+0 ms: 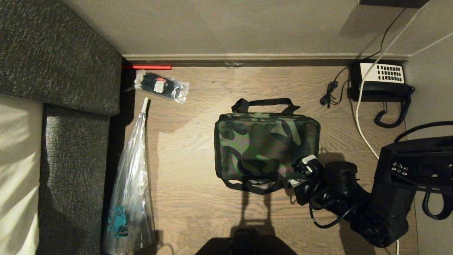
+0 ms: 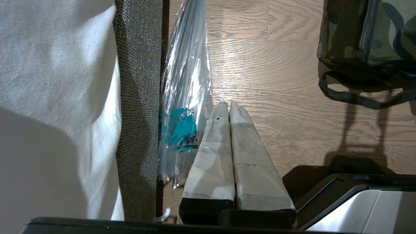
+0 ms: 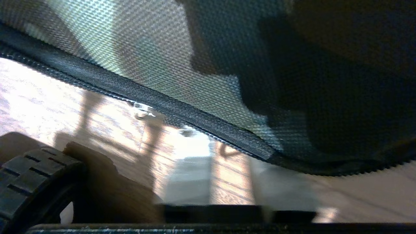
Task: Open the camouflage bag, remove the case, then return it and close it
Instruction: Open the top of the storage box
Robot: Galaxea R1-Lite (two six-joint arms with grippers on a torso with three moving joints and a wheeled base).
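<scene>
Crouching over the floor, the robot has its right end effector (image 1: 303, 166) pressed in at the near right corner of the bag (image 1: 266, 144), which lies shut on the wood floor (image 1: 198, 148) in the middle of the room, long axis running left to right across the robot's front, one black handle (image 1: 264, 103) on the far side and the other strap (image 1: 253, 187) drooping off the near edge; the bag lies to the left of the end effector and slightly beyond it, so any pull along the zip would run along that long side; the right arm is by far the nearer, reaching in low from the right with its wrist bent toward the bag's corner and cables looped beneath it; from its wrist view the zip seam (image 3: 182, 113) fills the frame at very close range with a small shiny tab (image 3: 143, 110) just beside it, but whether the fingers are spread or nipping anything I cannot tell; the left end effector (image 2: 227, 107) hangs well apart, near the sofa (image 2: 139, 97) and a clear plastic bag (image 2: 185, 94), its taped fingers (image 2: 211, 156) pressed together on nothing; the case is nowhere visible, presumably inside; a telephone (image 1: 380, 79) sits at the far right by the wall.
</scene>
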